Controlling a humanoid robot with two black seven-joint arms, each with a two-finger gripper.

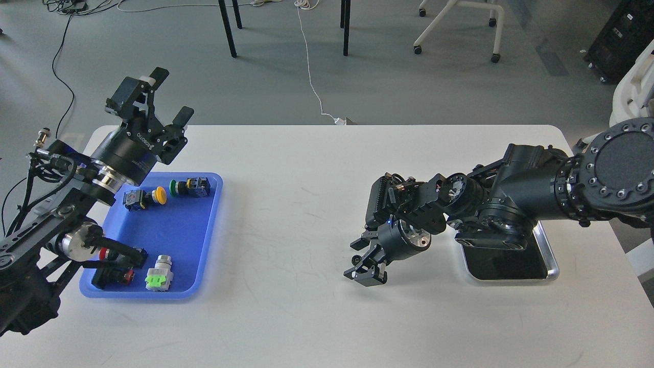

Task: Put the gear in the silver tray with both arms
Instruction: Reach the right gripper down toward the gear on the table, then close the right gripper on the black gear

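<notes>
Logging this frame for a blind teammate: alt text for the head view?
Two black robot arms over a white table: left gripper open above a blue plastic tray of coloured push-button switches, right gripper low at centre, its arm overhanging the empty-looking shiny silver tray.

Even, diffuse overhead light — bright, with no hard glare on the white table (306,317). Soft, short shadows lie directly beneath the right gripper (367,266) and along the near edge of the blue tray (204,245) below the left gripper (166,97). Behind the right gripper, the silver tray (551,255) shows a bright rim highlight and a dark mirror bottom. Focus is sharp throughout — black arm parts lose detail in shade.
</notes>
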